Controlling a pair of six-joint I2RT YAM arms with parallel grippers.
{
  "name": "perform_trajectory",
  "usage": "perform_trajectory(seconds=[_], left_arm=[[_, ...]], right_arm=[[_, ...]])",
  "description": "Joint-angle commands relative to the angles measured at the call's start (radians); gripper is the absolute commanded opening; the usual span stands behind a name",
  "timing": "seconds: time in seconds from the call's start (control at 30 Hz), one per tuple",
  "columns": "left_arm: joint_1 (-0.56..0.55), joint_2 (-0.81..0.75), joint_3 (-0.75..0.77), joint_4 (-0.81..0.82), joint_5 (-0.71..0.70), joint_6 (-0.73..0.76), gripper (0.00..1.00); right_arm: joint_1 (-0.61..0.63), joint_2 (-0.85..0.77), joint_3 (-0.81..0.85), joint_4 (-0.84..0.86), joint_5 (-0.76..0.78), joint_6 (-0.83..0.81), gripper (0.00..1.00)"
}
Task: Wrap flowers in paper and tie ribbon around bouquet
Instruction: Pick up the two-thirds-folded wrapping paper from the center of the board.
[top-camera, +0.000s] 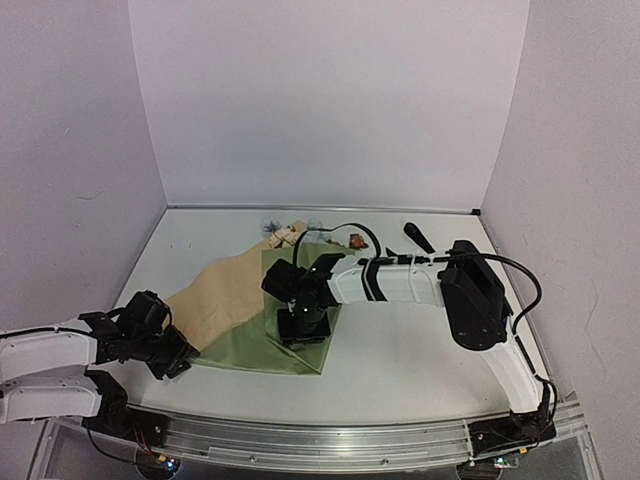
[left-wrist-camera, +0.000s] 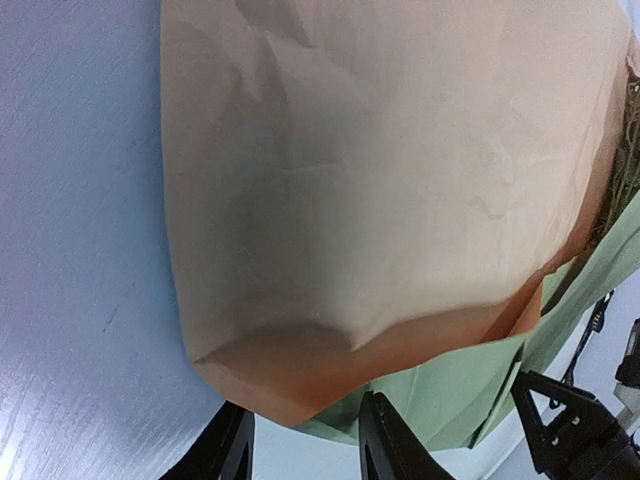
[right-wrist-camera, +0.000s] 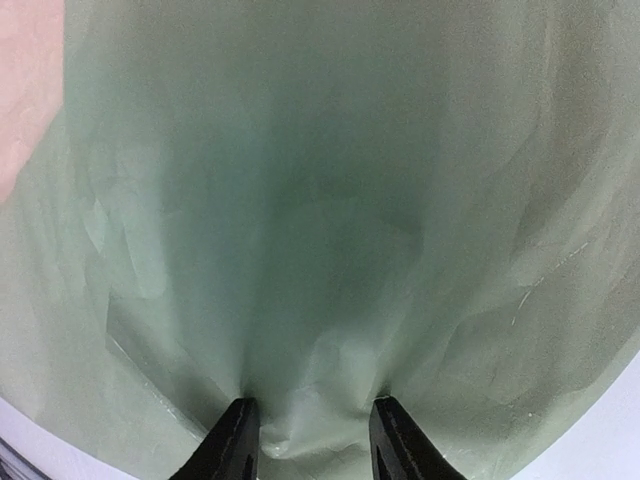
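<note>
You're in the wrapping step; nothing is rolled yet and no ribbon is in play (I can't pick it out anywhere). The paper (top-camera: 250, 342) lies flat at the middle of the desk (top-camera: 430, 350), its left part turned over to show the tan flap (left-wrist-camera: 400, 200). The flowers (top-camera: 285, 235) lie at the sheet's far edge, heads poking toward the back of the desk.

Your left jaws sit low at the sheet's near-left corner, standing apart with the flap's tip just between them, not clamped on it. Your right jaws are pressed down into the green middle of the sheet, part-way apart, with paper puckered between them. Whether they pinch a fold I cannot tell.

Next, I judge, you should close the left jaws on that corner. Then carry it over toward the stems while the right pins the sheet.
</note>
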Motion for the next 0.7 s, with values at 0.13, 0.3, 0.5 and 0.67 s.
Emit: perform_trajectory(seconds=[0.13, 0.3, 0.5, 0.67], left_arm=[[0.005, -0.011, 0.058, -0.05, -0.079, 0.056, 0.18], [0.005, -0.037, 0.115, -0.079, -0.122, 0.134, 0.01], [0.004, -0.096, 0.19, -0.054, -0.119, 0.245, 0.0], [0.004, -0.119, 0.263, -0.045, -0.096, 0.327, 0.0]], right_arm=[[0.028, -0.054, 0.009, -0.003, -0.043, -0.063, 0.43], [0.036, -0.038, 0.017, -0.004, -0.049, -0.077, 0.5], [0.04, -0.006, 0.03, -0.014, -0.05, -0.078, 0.53], [0.043, 0.032, 0.064, -0.052, -0.044, -0.076, 0.57]])
